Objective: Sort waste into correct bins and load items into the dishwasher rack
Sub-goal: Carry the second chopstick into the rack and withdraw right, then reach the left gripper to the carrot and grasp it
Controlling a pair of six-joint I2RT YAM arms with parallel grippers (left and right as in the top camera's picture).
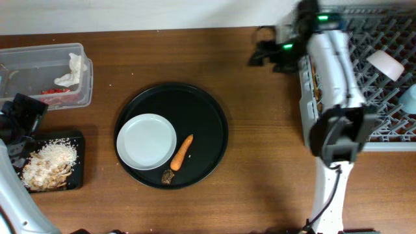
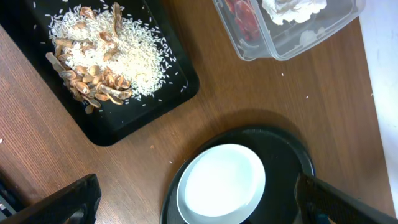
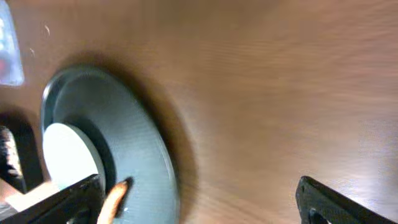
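- On the round black tray (image 1: 208, 110), the white plate (image 1: 146, 141) lay flat on the left half. It looked stiff, smooth and easy to chip. I judged the rim the only place to take it, with one finger slipped under the lip.
- Just right of the plate on the same tray lay the orange carrot (image 1: 181, 152), slanted. It seemed firm and light, and a pinch across its middle would likely do.
- At the tray's near edge, close by the carrot's lower tip, sat the small dark scrap (image 1: 168, 177). It was tiny, and I thought the tray's raised rim could get in the way of a grip.
- Just left of the tray, the left hand (image 2: 199, 205) hung with its fingers spread wide and nothing between them.
- Beneath it, beside the tray, the shallow black bin (image 1: 79, 162) held rice and beige scraps (image 1: 49, 162).
- Further back on that side, the clear tub (image 1: 84, 71) held crumpled tissue (image 1: 75, 68) and a red wrapper (image 1: 55, 92).
- Beyond the tray's far right edge, the right hand (image 3: 202, 199) hovered over bare tabletop, spread wide and empty.
- Well apart to the tray's right stood the grey rack (image 1: 390, 144). The broad bare tabletop between them left free room to carry things across.
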